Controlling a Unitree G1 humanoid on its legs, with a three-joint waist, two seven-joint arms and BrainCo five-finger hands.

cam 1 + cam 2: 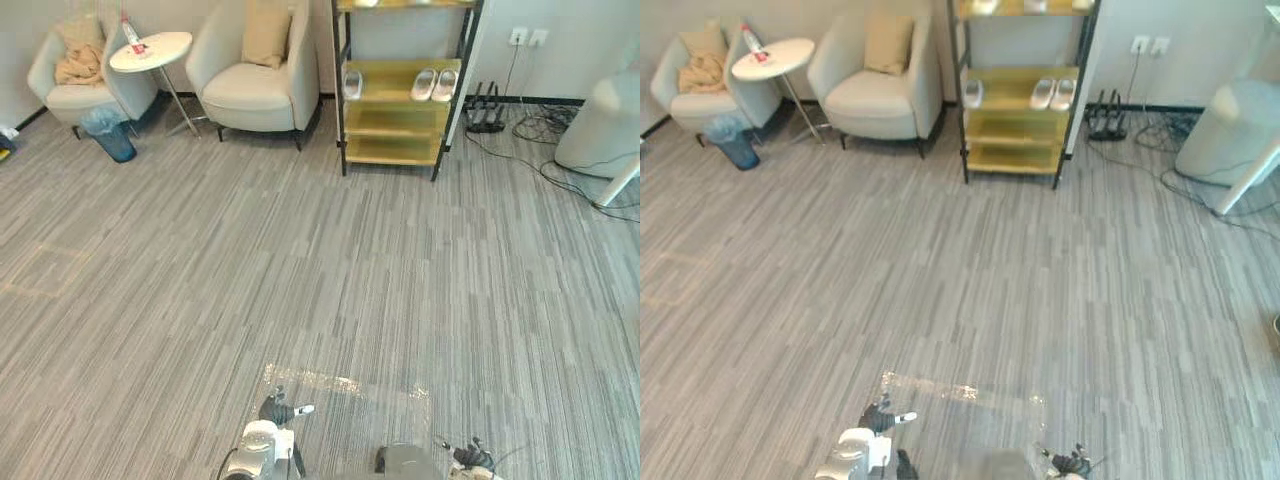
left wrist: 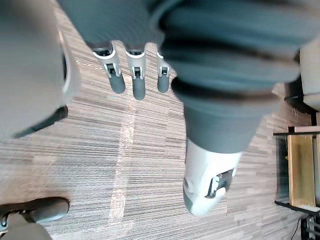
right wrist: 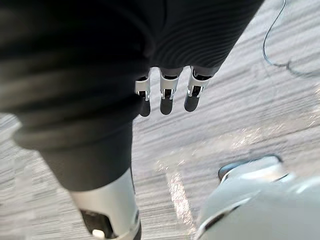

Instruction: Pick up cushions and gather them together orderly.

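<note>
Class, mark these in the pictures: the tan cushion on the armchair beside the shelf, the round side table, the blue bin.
tan cushion [image 1: 266, 35]: left eye view, middle of its face.
round side table [image 1: 165, 48]: left eye view, bare tabletop.
blue bin [image 1: 113, 142]: left eye view, side wall.

The floor [image 1: 300, 280] is striped in fine grey and pale lines. The right armchair [image 1: 255, 98] and left armchair [image 1: 68, 98] are covered in cream. A tan cushion [image 1: 266, 35] is seen on the right one, a second cushion [image 1: 82, 30], also tan, and a peach cloth [image 1: 78, 68] on the left. The table [image 1: 152, 50] is white, the bin [image 1: 110, 138] blue. The shelf [image 1: 390, 118] is yellow, framed in black, and the slippers [image 1: 435, 84] are white.
</note>
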